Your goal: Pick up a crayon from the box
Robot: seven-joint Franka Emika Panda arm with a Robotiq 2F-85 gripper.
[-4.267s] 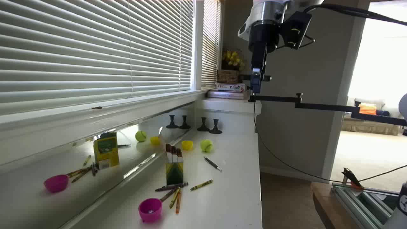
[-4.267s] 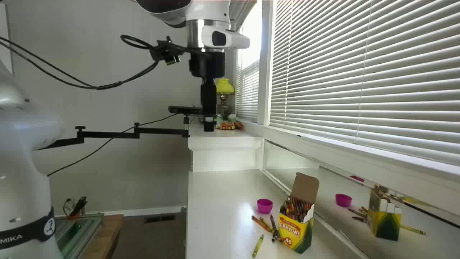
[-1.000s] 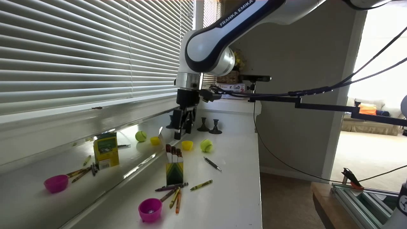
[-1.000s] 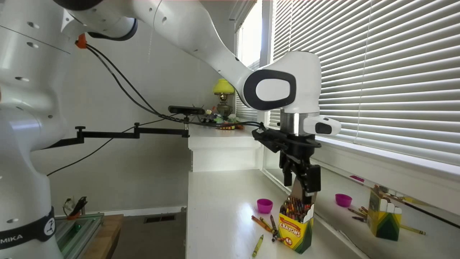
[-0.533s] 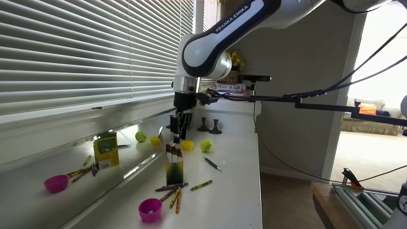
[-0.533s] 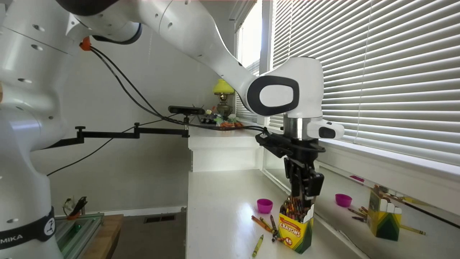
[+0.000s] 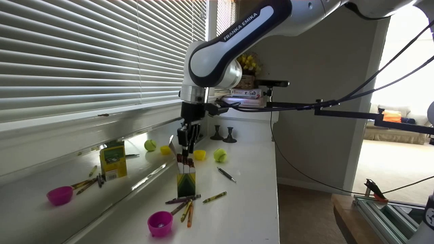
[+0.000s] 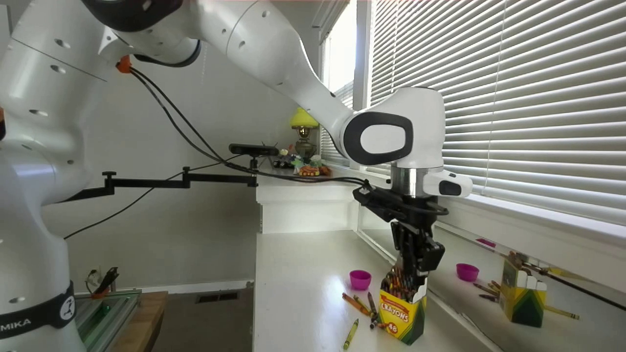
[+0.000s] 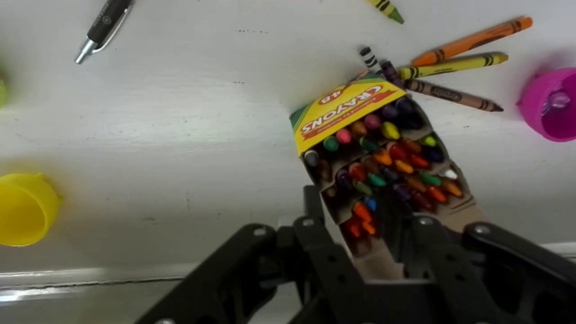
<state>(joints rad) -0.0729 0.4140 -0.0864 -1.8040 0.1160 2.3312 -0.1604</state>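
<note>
The crayon box [image 7: 186, 185] stands upright on the white counter, its lid flap raised and its top full of crayons [image 9: 396, 153]. In an exterior view its yellow and green front [image 8: 398, 315] shows. My gripper [image 9: 350, 202] points down over the window side of the box. Its jaws are part-way apart. In the wrist view the left finger [image 9: 313, 202] lies just past the box's edge, while the right finger appears over the crayons. Orange and blue crayon tips [image 9: 362, 211] show between them, not visibly gripped. Whether the right fingertip touches any crayon is hidden.
Loose crayons [image 9: 450, 67] lie beside the box, near a pink bowl [image 7: 160, 223]. A yellow bowl [image 7: 199, 155], tennis ball [image 7: 220, 155], pen [image 7: 226, 175] and dark candlesticks [image 7: 230, 135] stand or lie farther along. A mirrored wall [image 7: 112, 193] runs along the counter's back.
Over the last second my gripper has moved down to the box top and its jaws have come closer together. Earlier the arm hung high and away from the box. The box has not moved.
</note>
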